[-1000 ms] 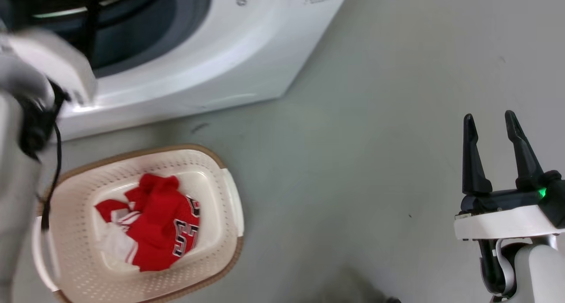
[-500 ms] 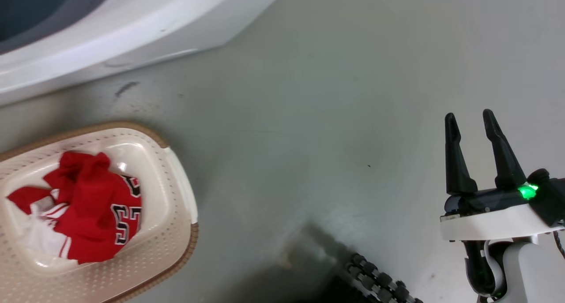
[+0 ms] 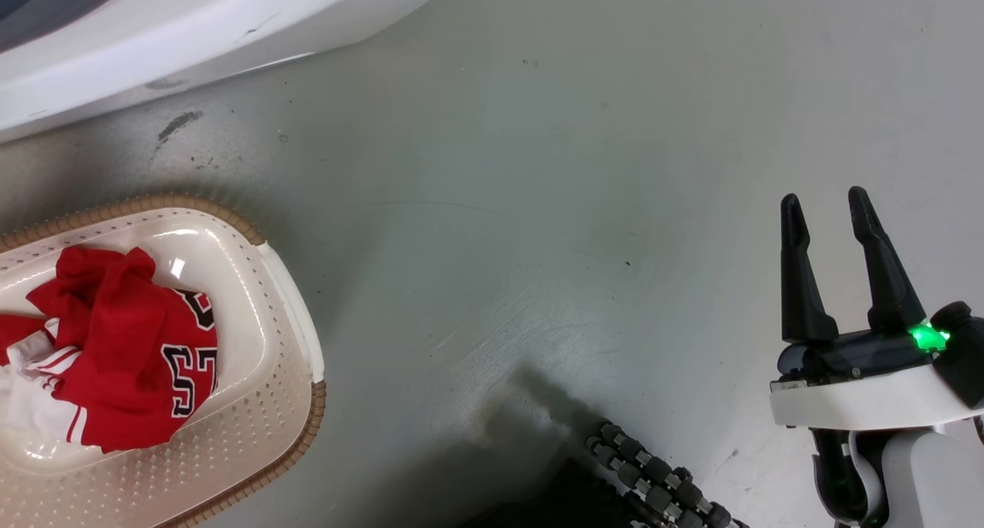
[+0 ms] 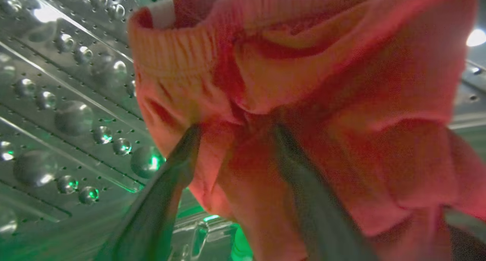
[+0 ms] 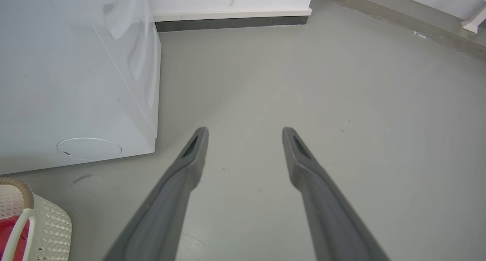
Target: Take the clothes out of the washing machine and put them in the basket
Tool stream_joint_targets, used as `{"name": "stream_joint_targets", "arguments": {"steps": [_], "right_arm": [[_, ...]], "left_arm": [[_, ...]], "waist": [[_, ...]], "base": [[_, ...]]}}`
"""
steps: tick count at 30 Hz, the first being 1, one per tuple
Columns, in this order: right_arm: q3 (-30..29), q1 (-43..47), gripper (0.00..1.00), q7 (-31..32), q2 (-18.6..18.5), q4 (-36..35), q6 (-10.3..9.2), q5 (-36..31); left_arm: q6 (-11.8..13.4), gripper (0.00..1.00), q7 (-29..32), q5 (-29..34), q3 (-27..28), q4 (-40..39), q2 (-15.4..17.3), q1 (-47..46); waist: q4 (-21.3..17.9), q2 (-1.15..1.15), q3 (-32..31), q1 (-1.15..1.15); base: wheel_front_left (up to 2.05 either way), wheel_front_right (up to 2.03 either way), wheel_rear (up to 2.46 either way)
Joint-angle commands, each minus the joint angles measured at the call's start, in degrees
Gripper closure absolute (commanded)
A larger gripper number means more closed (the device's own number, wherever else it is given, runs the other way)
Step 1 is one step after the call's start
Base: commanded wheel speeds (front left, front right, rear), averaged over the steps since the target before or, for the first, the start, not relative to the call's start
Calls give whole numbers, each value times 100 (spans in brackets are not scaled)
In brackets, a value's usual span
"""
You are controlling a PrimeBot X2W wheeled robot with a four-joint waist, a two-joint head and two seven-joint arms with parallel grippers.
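Inside the washing machine's steel drum point(image 4: 57, 101), a red garment point(image 4: 322, 82) with a ribbed hem lies in front of my left gripper point(image 4: 235, 128). Its two fingers stand apart with the fabric bunched between and in front of them; the picture is blurred. In the head view the washing machine point(image 3: 192, 21) crosses the top left. The cream basket point(image 3: 300, 428) sits on the floor at the lower left and holds a red jersey point(image 3: 115, 343) with black lettering. My right gripper point(image 3: 824, 197) hovers open and empty over the floor at the right, and the right wrist view shows the same right gripper point(image 5: 246, 130).
Grey floor spreads between the basket and my right arm. Dark rollers of my base point(image 3: 661, 482) show at the bottom edge. In the right wrist view, the machine's side point(image 5: 76, 82), a basket corner point(image 5: 49, 223) and a wall skirting point(image 5: 231, 21) appear.
The head camera has turned, so the machine and basket have slid left and up in the picture and my left forearm has left it. The right gripper has stayed open.
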Motion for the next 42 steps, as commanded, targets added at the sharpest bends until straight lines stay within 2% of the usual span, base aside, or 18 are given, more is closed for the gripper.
{"name": "stream_joint_targets", "arguments": {"steps": [1, 2, 3, 4, 11, 16, 20, 25, 26, 32, 37, 42], "right_arm": [[12, 44, 0, -12, 9, -35, -7, -11], [18, 31, 0, -12, 9, -43, -7, -30], [18, 17, 0, -12, 9, -51, -7, -33], [20, 7, 0, -12, 9, -66, -7, -26], [86, -111, 0, -12, 8, -40, -7, -69], [61, -297, 0, -12, 9, -47, -7, -128], [-76, -367, 0, -12, 8, -16, -8, -280], [-222, -354, 0, -12, 8, 39, -7, -522], [-272, -347, 0, -12, 7, 61, -8, -613], [-456, -238, 0, -12, 7, 120, -8, -932], [-469, -110, 0, -12, 5, 163, -8, -1141], [-472, 21, 0, -12, 5, 237, -7, -1283]], "left_arm": [[-26, 0, -21, -71, -31, 55, -14, -70], [-31, 3, -10, -114, -50, 133, -29, -46], [-44, 92, 7, -149, -77, 188, -28, -25], [-49, 100, -5, -172, -109, 234, -8, -11], [-57, 100, -539, -298, -389, 294, 172, -58], [-59, 100, -1310, -543, -457, 246, 344, 129], [-60, 100, -2084, -748, -643, 140, 378, 442], [-60, 100, -3085, -1134, -914, -62, 318, 1063], [-60, 100, -3544, -1264, -997, -121, 263, 1353], [-60, 100, -4812, -1587, -1065, -266, 2, 2295], [14, 100, -5584, -1528, -1154, -478, -178, 2972], [281, 100, -6060, -1391, -1167, -848, -261, 3542]], "waist": [[5, 0, 11, -1], [9, 0, 15, -1], [14, 0, 18, -1], [18, 0, 21, -1], [25, 0, -18, -1], [33, 0, -176, -1], [247, 0, -452, -1], [610, 0, -891, -1], [748, 0, -1092, -1], [1185, 0, -1757, -1], [1465, 0, -2236, -1], [1675, 0, -2629, -1]], "base": [[0, 0, 0], [0, 0, 0], [0, 0, 0], [0, 0, 0], [0, 0, 0], [0, 0, 0], [0, 0, 0], [0, 0, 0], [0, 0, 0], [0, 0, 0], [0, 0, 0], [0, 0, 0]]}}
